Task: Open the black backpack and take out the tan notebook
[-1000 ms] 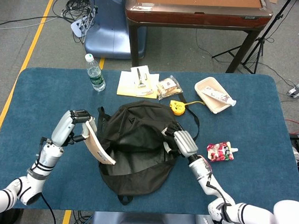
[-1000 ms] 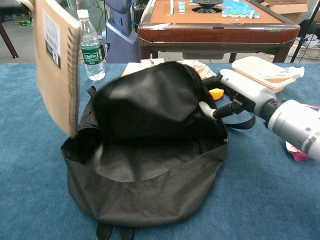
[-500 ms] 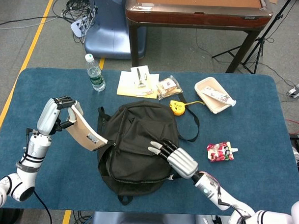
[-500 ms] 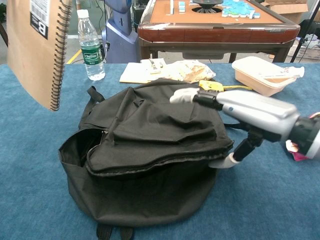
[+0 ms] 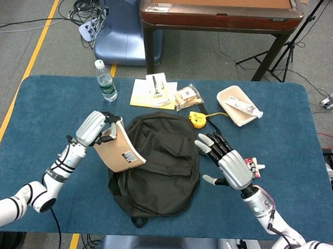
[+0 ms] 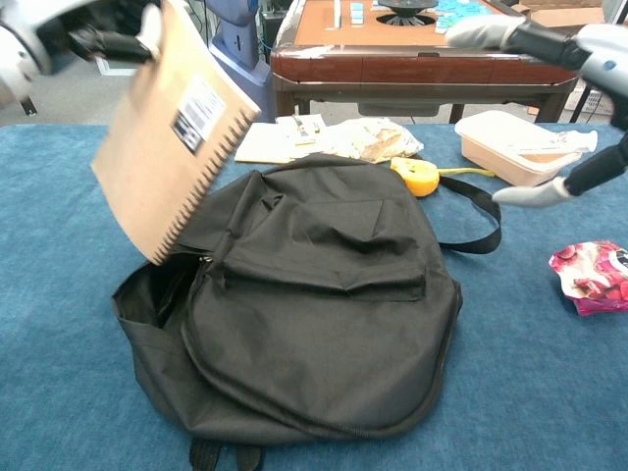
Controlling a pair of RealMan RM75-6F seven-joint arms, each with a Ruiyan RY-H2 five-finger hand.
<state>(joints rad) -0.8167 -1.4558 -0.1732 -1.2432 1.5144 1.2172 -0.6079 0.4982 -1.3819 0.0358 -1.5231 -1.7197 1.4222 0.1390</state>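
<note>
From the head view, my left robot hand [image 5: 96, 128] grips the tan notebook [image 5: 121, 149] by its upper end, holding it tilted in the air over the left edge of the black backpack [image 5: 159, 165], barcode label facing up. My right robot hand [image 5: 226, 161] hangs open to the right of the backpack, fingers spread, holding nothing. The backpack lies flat on the blue table [image 5: 35, 120], its strap [image 5: 215, 138] looping out on the right. Behind it stand a water bottle [image 5: 105, 80], a yellow paper packet [image 5: 154, 92], a clear snack bag [image 5: 188, 97] and a yellow tape measure [image 5: 198, 120] just beside the backpack's top. A tan tray [image 5: 237, 106] sits farther right, and a red pouch [image 5: 253, 167] lies partly hidden behind my right robot hand. Beyond the table stands a wooden table [image 5: 219, 16] on the grey floor.

From the chest view, the notebook [image 6: 177, 128] fills the upper left, its spiral edge slanting down toward the backpack's [image 6: 314, 314] open left side, where the zipper gapes. My left robot hand [image 6: 69, 29] clutches its top at the frame's corner. Only the fingers of my right robot hand [image 6: 549, 59] show at upper right, apart and empty, in front of the tray [image 6: 510, 137]. The red pouch [image 6: 589, 277] lies on the table [image 6: 59, 392] at right, well apart from the backpack.
</note>
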